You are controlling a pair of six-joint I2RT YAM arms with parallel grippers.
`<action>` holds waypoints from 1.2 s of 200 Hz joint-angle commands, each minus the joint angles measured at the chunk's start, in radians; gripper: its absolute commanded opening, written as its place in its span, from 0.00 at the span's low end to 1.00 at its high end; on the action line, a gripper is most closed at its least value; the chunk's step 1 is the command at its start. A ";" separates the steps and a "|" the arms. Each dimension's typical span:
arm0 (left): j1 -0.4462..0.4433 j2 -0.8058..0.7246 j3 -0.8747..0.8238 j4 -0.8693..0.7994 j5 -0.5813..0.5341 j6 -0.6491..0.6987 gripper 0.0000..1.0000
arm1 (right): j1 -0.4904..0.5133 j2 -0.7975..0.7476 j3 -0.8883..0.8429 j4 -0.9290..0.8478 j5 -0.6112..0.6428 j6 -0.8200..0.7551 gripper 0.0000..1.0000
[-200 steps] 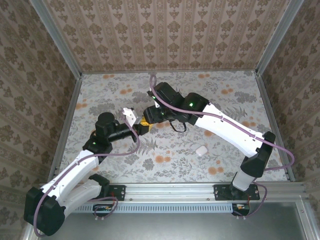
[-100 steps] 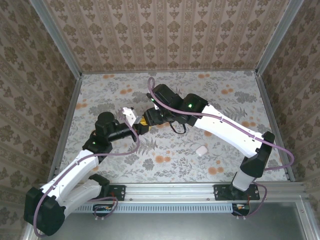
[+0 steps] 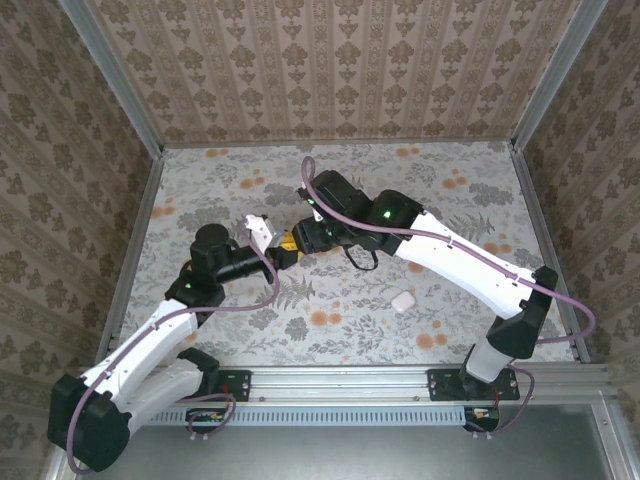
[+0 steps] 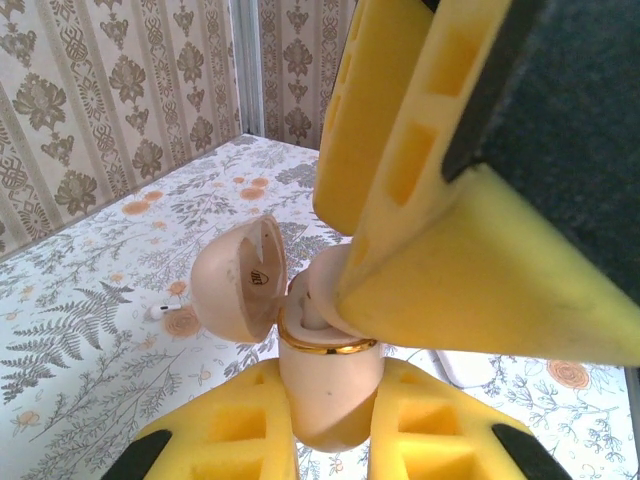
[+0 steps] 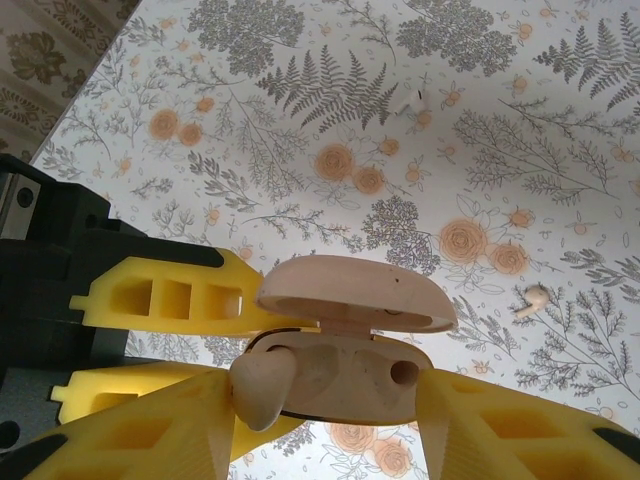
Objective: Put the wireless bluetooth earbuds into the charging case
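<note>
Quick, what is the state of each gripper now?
Left gripper: closed on the charging case.
Right gripper: jaws around it, grip cannot be told.

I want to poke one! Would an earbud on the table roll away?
Probably not far: each earbud has a stem lying on the table, so it might spin instead. It looks tiny beside the case, so likely light. Its smooth shell may slip.

The left arm (image 3: pixel 150 345) and right arm (image 3: pixel 465 265) wear glossy white shells between black, rounded joint housings (image 3: pixel 212 245), each with a small green light (image 3: pixel 385 213) and a purple cable (image 3: pixel 304 172) looping alongside. Their fingers (image 4: pixel 420 130) are yellow, wedge-shaped, pierced with rectangular pockets and black-backed.
</note>
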 commanded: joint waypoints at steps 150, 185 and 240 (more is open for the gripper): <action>0.005 -0.007 0.024 0.069 0.038 -0.026 0.00 | -0.068 -0.071 -0.059 -0.024 0.004 -0.007 0.40; 0.005 -0.006 0.016 0.093 0.044 -0.035 0.00 | -0.074 -0.085 -0.068 0.012 -0.063 -0.011 0.40; 0.010 -0.006 -0.022 0.173 0.043 -0.051 0.00 | -0.116 -0.170 -0.166 0.143 -0.182 0.039 0.35</action>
